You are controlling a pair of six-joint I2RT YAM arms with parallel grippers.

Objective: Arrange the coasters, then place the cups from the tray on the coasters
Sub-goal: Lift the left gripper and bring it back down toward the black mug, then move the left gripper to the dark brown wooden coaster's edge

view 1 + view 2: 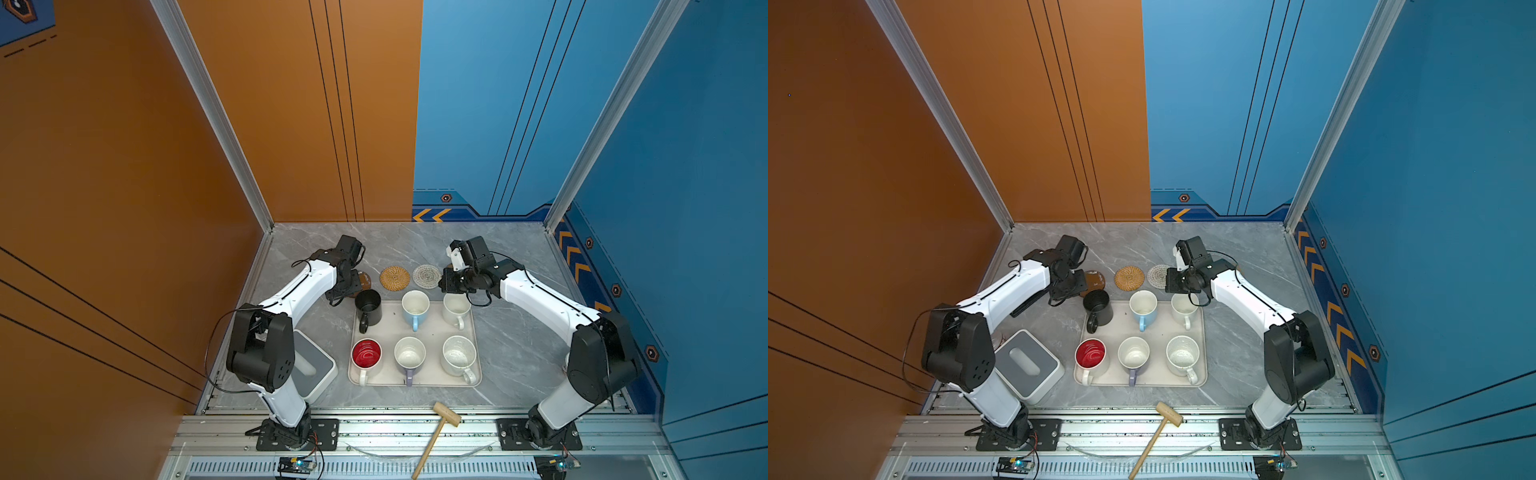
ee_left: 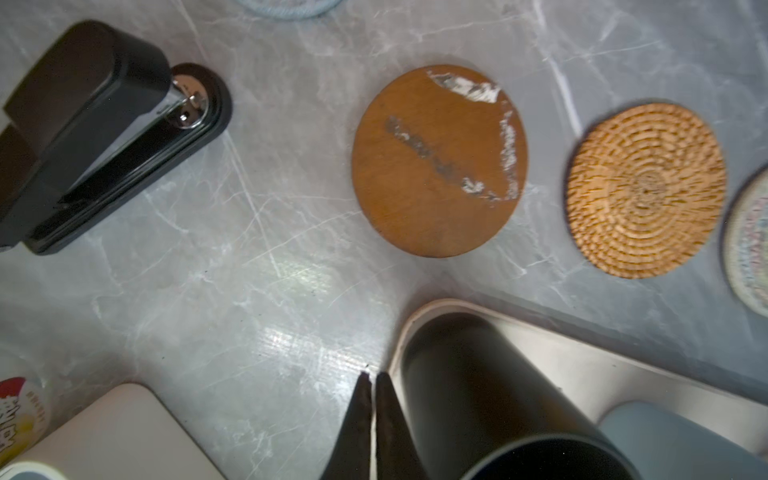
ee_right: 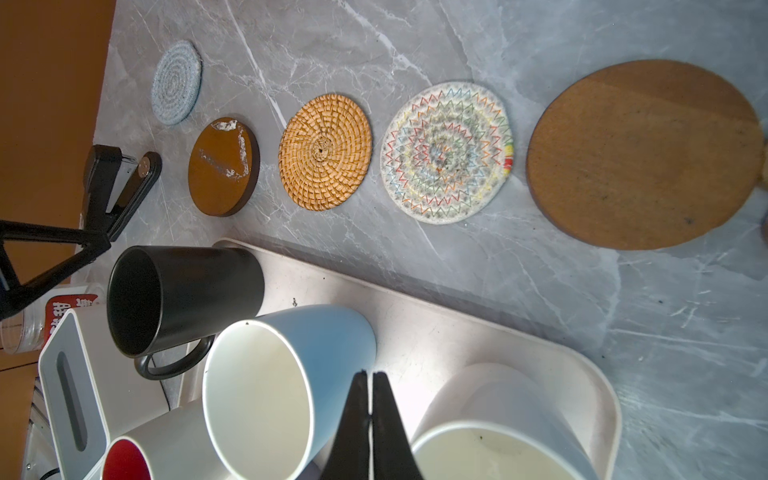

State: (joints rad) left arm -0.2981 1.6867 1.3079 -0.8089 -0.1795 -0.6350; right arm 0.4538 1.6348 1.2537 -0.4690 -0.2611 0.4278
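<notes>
The cream tray [image 1: 415, 384] holds six cups: black [image 1: 369, 307], light blue [image 1: 415, 307], cream [image 1: 456, 309], red-inside [image 1: 366, 355], lavender [image 1: 409, 355] and speckled [image 1: 458, 355]. Behind it, coasters lie in a row: a pale blue spiral [image 3: 177, 82], glossy dark brown [image 3: 223, 166], rattan [image 3: 325, 156], a white zigzag spiral [image 3: 448, 151] and matte brown [image 3: 642, 153]. My left gripper [image 2: 371, 376] is shut and empty, hanging beside the black cup [image 2: 490, 399] at the tray's corner. My right gripper [image 3: 368, 376] is shut and empty above the tray, between the light blue and cream cups.
A black stapler [image 2: 104, 133] lies left of the coasters. A white-and-grey square device [image 1: 316, 365] stands left of the tray, with a small red-labelled jar [image 3: 50, 320] beside it. A wooden mallet [image 1: 440, 428] rests on the front rail.
</notes>
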